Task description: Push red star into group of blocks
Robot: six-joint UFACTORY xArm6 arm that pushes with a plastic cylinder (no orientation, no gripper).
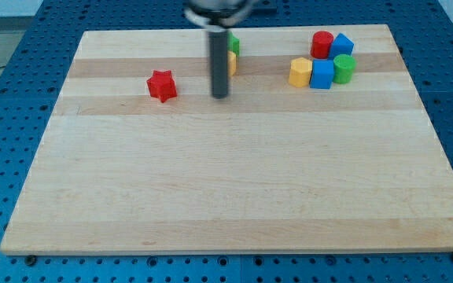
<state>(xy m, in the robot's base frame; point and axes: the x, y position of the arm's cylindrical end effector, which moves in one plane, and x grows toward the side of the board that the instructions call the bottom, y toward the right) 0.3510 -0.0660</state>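
Note:
The red star lies on the wooden board at the upper left. My tip rests on the board to the right of the star, apart from it. A group of blocks sits at the upper right: a red cylinder, a blue block, a yellow hexagonal block, a blue cube and a green cylinder. A green block and a yellow block are partly hidden behind the rod.
The board's edges end on a blue perforated table all round. The rod's mount shows at the view's top.

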